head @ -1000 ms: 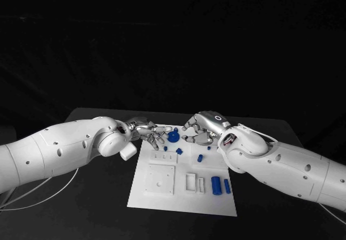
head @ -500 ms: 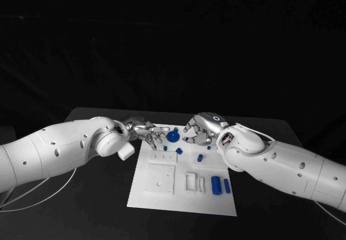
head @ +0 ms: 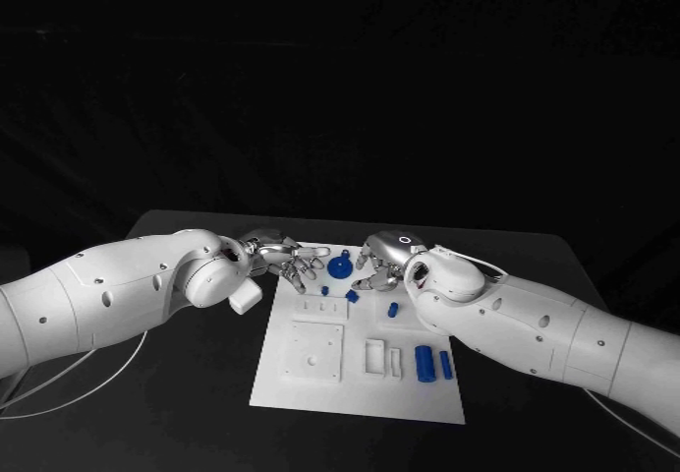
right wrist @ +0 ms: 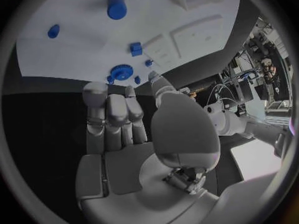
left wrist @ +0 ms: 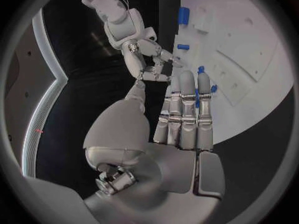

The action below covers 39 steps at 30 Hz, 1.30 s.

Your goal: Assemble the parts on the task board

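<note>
Above the black table the left hand hovers at the far left corner of the task board, fingers spread and extended toward the board's far edge, nothing held in them; the left wrist view shows the fingers lying straight side by side over the board's edge. Just right of it, a blue gear-shaped part lies at the board's far edge, between the two hands and free of both. Nearer along the board lie a small blue peg, a small blue block and a short blue cylinder; two larger blue cylinders stand side by side near the right edge. The right hand hangs just right of the gear, fingers curled downward but apart, gripping nothing.
</note>
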{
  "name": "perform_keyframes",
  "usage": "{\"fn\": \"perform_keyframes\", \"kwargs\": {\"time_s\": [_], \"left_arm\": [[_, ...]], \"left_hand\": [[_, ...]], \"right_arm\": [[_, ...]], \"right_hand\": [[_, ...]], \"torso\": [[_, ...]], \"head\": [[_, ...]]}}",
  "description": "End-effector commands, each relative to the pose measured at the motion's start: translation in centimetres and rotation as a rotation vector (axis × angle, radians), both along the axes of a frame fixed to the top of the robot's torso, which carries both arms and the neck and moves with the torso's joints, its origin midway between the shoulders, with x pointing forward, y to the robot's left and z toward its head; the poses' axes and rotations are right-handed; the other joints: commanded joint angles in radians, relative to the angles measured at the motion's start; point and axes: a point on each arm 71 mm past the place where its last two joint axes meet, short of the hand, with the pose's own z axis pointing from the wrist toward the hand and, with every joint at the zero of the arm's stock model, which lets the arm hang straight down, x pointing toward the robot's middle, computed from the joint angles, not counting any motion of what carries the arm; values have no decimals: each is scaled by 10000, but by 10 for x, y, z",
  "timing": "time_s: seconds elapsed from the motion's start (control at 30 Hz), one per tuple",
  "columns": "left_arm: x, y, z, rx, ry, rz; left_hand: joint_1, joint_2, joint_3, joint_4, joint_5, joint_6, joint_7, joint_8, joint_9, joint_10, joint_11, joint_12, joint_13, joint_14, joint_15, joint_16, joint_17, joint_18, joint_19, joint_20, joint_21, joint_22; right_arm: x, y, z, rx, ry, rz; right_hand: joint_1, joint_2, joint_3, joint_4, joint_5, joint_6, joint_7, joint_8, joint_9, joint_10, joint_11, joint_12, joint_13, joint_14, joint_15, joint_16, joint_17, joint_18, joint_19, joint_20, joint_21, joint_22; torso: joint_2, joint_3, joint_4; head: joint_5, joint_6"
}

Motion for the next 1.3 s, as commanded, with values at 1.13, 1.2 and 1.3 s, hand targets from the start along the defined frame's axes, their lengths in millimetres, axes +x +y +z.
{"fn": "perform_keyframes", "kwargs": {"time_s": [1.13,1.2,1.3], "left_arm": [[-4,-10,2,-461,147,-192],[-3,-11,2,-462,150,-195],[-3,-11,2,-464,156,-208]], "left_hand": [[62,456,-310,-472,2,-72,4,-38,-95,-81,55,-89,-22,41,22,-62,-19,-75,9,37,-22,-30],[62,456,-310,-472,2,-72,4,-38,-95,-81,55,-89,-22,41,22,-62,-19,-75,9,37,-22,-30],[62,456,-310,-472,2,-72,4,-38,-95,-81,55,-89,-22,41,22,-62,-19,-75,9,37,-22,-30]], "right_arm": [[10,13,-42,-1772,786,-779],[9,14,-42,-1745,764,-742],[8,16,-43,-1712,746,-661]], "right_hand": [[11,-33,166,-91,-618,-26,14,12,0,-23,-14,196,35,-6,74,214,44,86,505,104,190,661],[18,-30,172,-99,-612,-14,13,12,2,-20,-16,199,37,-5,71,218,46,85,506,105,188,662],[42,-23,203,-130,-554,3,8,10,1,-13,-20,206,39,-3,69,230,52,83,511,104,203,671]], "torso": [[37,-75,141],[35,-75,134],[31,-73,125]], "head": [[-15,-145],[-13,-153],[-6,-165]]}}
